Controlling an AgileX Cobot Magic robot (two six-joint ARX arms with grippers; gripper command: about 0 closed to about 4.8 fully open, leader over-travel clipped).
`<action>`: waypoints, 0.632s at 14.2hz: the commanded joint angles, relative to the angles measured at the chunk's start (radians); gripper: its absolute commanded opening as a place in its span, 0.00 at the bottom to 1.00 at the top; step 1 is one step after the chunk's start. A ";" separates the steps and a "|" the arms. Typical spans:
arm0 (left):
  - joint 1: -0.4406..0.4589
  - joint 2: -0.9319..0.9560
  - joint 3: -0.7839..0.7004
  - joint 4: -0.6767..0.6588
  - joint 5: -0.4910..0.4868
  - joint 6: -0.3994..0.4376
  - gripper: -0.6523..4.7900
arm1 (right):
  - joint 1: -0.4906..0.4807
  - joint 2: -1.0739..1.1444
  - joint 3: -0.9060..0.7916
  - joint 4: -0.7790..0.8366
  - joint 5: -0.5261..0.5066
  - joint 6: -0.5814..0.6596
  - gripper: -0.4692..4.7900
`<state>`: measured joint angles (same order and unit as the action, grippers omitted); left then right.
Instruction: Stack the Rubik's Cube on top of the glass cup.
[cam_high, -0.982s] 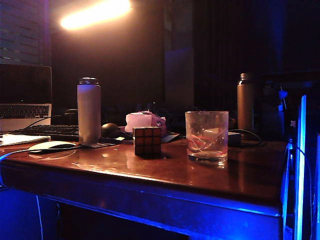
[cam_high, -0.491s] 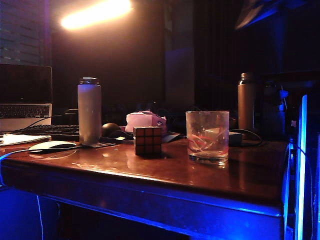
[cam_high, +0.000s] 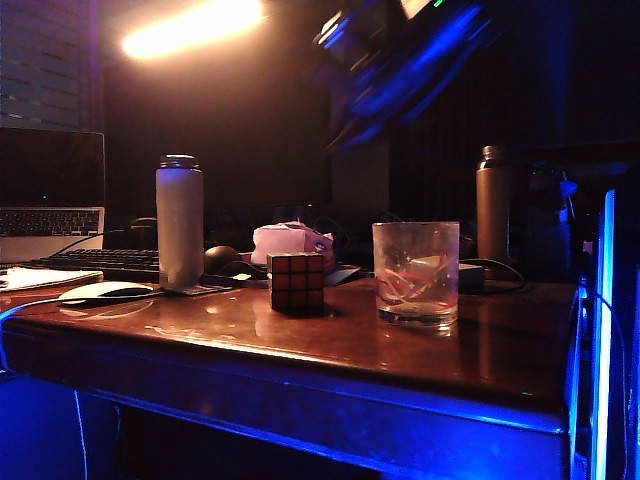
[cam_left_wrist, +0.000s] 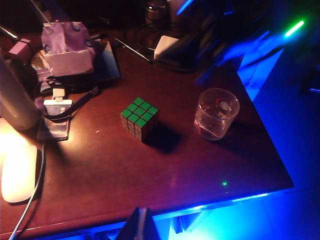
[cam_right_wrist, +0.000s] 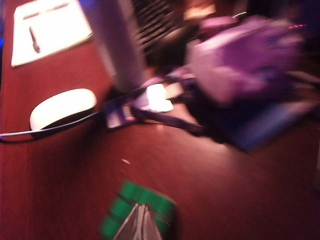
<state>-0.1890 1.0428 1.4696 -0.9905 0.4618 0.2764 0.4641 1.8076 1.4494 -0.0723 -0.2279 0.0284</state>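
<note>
The wooden table (cam_high: 300, 340) is seen with its front edge lit blue. Behind its back-left corner a laptop (cam_high: 50, 190) and a keyboard (cam_high: 100, 262) are placed; no writing can be read on them, pic too dark.

A blurred arm (cam_high: 400, 60) is seen high above the table, over the middle-right part. It is the right arm.

A tall pale bottle (cam_high: 179, 225) stands near the back edge, left of centre; no label is readable. A dark metal bottle (cam_high: 491, 205) stands beyond the back-right corner. A pale pink bundle (cam_high: 290, 243) lies at the back edge, approx. in the middle. A white mouse (cam_high: 100, 292) lies near the left edge.

The glass cup (cam_high: 416, 272) stands upright, right of centre and nearer the front edge, reddish streaks showing through. The Rubik's Cube (cam_high: 296, 282) rests on the table left of the cup, apart from it, green face up in the wrist views (cam_left_wrist: 139, 118).

The right gripper (cam_right_wrist: 138, 226) is above the cube, fingers pressed together, nothing between them. Of the left gripper (cam_left_wrist: 140, 227) only dark tips are seen over the front edge; they seem together, nothing held.
</note>
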 joint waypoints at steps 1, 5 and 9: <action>-0.001 -0.003 0.005 0.003 0.006 0.000 0.11 | 0.056 0.115 0.053 0.030 0.078 -0.004 0.09; -0.001 -0.003 0.004 -0.004 0.006 0.000 0.11 | 0.089 0.220 0.107 0.043 0.143 0.004 1.00; -0.001 -0.003 0.004 -0.010 0.010 0.001 0.11 | 0.093 0.270 0.108 0.106 0.153 0.023 1.00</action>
<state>-0.1890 1.0431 1.4696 -1.0035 0.4664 0.2764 0.5537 2.0762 1.5520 0.0082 -0.0784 0.0406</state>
